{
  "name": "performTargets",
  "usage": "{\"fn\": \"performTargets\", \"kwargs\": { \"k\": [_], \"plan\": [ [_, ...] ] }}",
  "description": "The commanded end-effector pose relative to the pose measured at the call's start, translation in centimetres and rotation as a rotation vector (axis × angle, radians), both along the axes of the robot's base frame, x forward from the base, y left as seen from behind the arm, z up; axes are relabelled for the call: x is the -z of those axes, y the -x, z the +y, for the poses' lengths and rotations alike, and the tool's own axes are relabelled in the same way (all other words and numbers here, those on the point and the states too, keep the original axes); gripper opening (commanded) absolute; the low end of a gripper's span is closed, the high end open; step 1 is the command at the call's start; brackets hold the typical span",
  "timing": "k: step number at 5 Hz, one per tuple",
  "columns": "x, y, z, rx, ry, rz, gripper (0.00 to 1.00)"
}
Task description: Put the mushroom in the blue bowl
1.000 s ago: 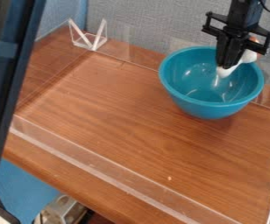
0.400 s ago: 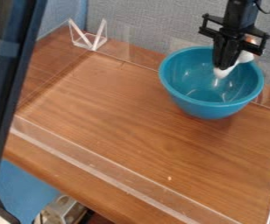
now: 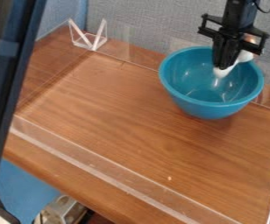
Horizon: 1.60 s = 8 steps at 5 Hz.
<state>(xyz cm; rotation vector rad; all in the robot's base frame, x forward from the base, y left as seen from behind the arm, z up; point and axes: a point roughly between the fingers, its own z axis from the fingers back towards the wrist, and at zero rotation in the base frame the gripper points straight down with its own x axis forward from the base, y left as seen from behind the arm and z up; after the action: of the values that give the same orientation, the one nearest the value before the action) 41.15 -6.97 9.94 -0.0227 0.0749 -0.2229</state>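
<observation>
Gripper fingertips point(image 3: 225, 65) are closed, pointing down over the blue bowl's point(image 3: 205, 108) far side; a pale piece, probably the mushroom point(image 3: 223, 73), shows just beneath, its grip unclear.

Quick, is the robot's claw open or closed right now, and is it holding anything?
Gripper: closed, above the blue bowl; whether it holds anything, I can't tell.

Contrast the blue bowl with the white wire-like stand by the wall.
The bowl is teal-blue; the stand is white. The bowl is a solid-walled round vessel, the stand an open, angular frame. The bowl looks clearly larger than the stand. Both are on the wooden table.
</observation>
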Motion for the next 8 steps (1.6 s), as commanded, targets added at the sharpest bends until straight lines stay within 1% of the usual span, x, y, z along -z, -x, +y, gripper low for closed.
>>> {"fn": "performTargets", "kwargs": {
  "k": [1, 3, 4, 5, 6, 8],
  "plan": [
    [-2.6, -0.16, 0.8, -0.025, 0.019, -0.068, 0.0],
    [-2.31, 0.17, 1.09, -0.043, 0.032, -0.058, 0.0],
    [-2.27, 0.31, 1.25, -0.052, 0.038, -0.054, 1.0],
    [-2.33, 0.44, 1.4, -0.061, 0.043, -0.053, 1.0],
    [-2.42, 0.43, 1.54, -0.071, 0.046, -0.053, 0.0],
    [-2.48, 0.42, 1.77, -0.091, 0.052, -0.051, 0.0]
  ]
}}
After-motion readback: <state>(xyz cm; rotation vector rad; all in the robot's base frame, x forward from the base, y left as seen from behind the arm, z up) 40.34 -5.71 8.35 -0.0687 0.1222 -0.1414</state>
